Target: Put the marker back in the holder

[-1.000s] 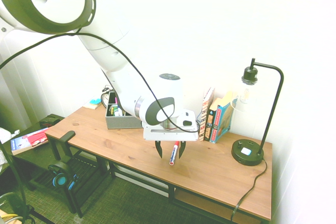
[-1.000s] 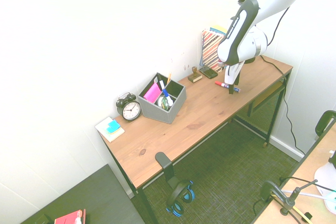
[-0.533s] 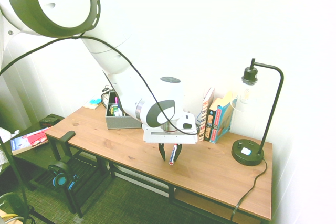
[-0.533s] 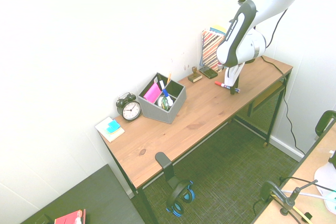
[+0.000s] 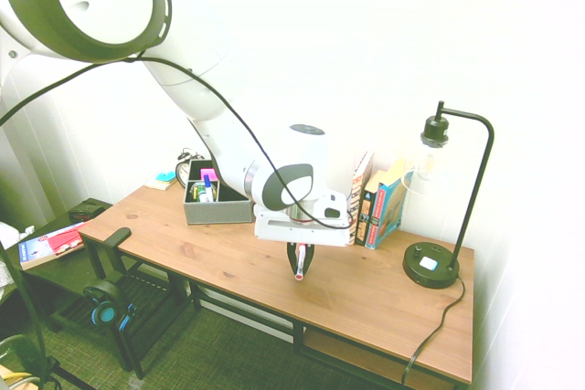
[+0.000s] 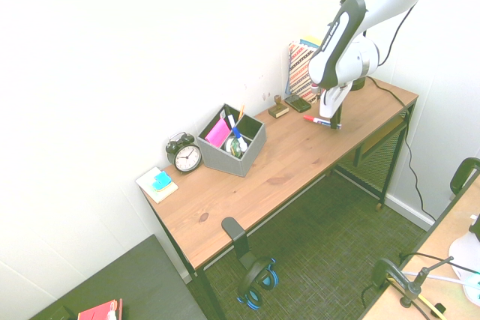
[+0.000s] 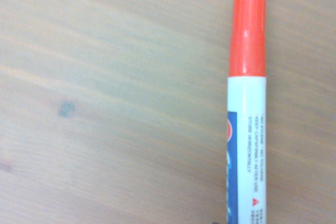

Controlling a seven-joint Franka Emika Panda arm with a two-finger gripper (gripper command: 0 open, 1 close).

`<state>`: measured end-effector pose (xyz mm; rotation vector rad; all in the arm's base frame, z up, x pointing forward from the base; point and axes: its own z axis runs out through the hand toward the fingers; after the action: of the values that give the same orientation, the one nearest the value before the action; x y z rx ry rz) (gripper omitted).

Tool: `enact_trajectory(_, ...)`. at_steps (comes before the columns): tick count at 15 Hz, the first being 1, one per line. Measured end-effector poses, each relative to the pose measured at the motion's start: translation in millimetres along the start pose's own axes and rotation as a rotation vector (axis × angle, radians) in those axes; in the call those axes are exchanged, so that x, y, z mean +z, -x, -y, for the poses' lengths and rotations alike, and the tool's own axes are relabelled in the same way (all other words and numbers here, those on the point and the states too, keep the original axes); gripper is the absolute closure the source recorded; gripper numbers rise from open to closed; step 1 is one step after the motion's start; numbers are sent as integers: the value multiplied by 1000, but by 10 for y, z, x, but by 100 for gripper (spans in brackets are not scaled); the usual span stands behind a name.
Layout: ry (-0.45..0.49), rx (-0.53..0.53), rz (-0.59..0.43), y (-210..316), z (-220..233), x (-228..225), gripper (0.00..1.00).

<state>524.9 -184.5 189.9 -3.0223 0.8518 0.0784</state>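
— While the gripper (image 5: 299, 262) pinches the marker (image 5: 298, 265) above the desk (image 5: 366, 294), what's in the grey holder (image 6: 229, 157) far left?
— Pink card, pens; alarm clock (image 6: 184, 154) beside it, books (image 5: 377, 203) and lamp (image 5: 439, 203) right.

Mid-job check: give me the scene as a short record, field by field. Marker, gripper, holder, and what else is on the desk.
marker: red cap, whitish barrel; between the fingers, roughly level
gripper: shut on the marker, pointing down over the desk
marker off the wood: looks slightly raised, cannot tell for sure
holder: grey box at the far end of the desk beside the alarm clock, already holding pens
task state: marker not yet in the holder
nearby: books and lamp close to the gripper
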Motion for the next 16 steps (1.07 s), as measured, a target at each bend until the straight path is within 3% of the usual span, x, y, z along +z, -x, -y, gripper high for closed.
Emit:
enact_trajectory(3, 19, 131, 141, 245, 310, -633, 100)
enact_trajectory(7, 92, 340, 238, 461, 1132, -1446, 100)
enact_trajectory(10, 128, 482, 327, 670, 1764, -1510, 100)
enact_trajectory(12, 101, 569, 409, 618, 2084, -1435, 100)
enact_trajectory(16, 17, 724, 594, 180, 2286, -1124, 100)
